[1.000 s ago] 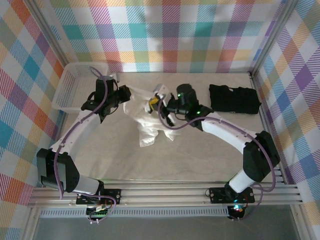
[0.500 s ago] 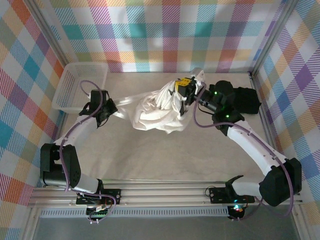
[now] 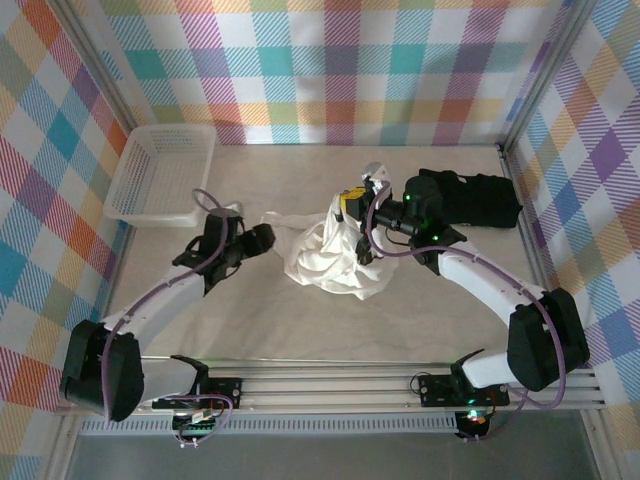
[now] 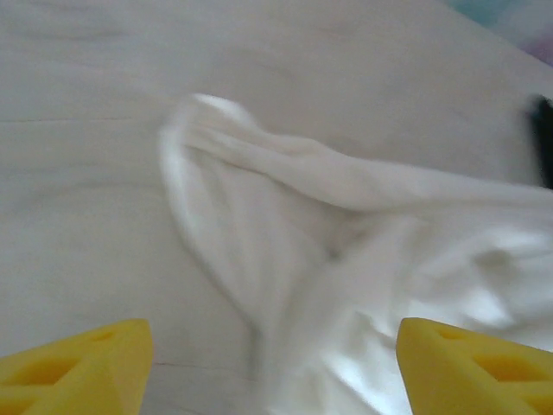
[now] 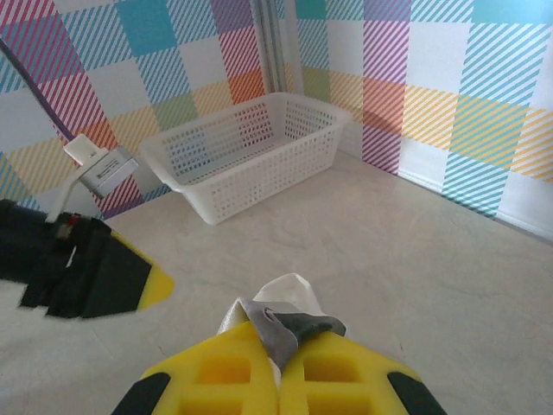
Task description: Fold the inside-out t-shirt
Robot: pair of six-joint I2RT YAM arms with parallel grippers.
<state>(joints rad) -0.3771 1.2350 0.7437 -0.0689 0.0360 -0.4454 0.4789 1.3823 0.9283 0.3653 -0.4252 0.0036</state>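
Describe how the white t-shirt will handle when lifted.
Likely floppy: the t-shirt sags in bunched folds below the right end effector, shut on a pinch of it. Probably light, since that small pinch holds the bunch up.

Top view: bright, even light from overhead, sharp across the frame. Faint, soft-edged shadows beside the arms (image 3: 160, 295) on the table (image 3: 300, 330). The white t-shirt (image 3: 325, 255) is bright but not blown out, its folds easy to read.

Left wrist view: flat light, whole frame soft, cloth edges smeared. The left gripper (image 4: 275, 372) has its yellow fingers (image 4: 78, 367) out of focus in the bottom corners.

Right wrist view: white basket (image 5: 251, 147) and checked walls (image 5: 449, 78) are crisp and brightly lit. The right gripper (image 5: 278, 346) is slightly soft up close. The left gripper at the left edge is motion-blurred.
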